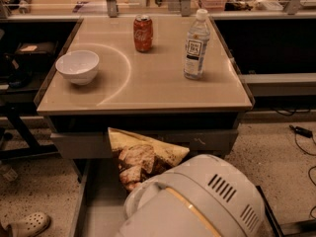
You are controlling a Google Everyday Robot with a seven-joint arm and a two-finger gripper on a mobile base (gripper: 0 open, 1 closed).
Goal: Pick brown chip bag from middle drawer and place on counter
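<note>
Gripper hides behind arm housing (207, 201) at six o'clock — its grip I can't tell; brown chip bag (140, 157) tilts above middle drawer (101, 206), presumably bound for the counter (163, 83).

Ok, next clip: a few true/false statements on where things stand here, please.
1. The brown chip bag lies on the counter. False: it is below the counter's edge, at the open middle drawer.
2. A white bowl sits on the counter. True.
3. The water bottle lies on its side. False: it stands upright.
4. The gripper is hidden behind the robot arm, near the bag. True.
</note>
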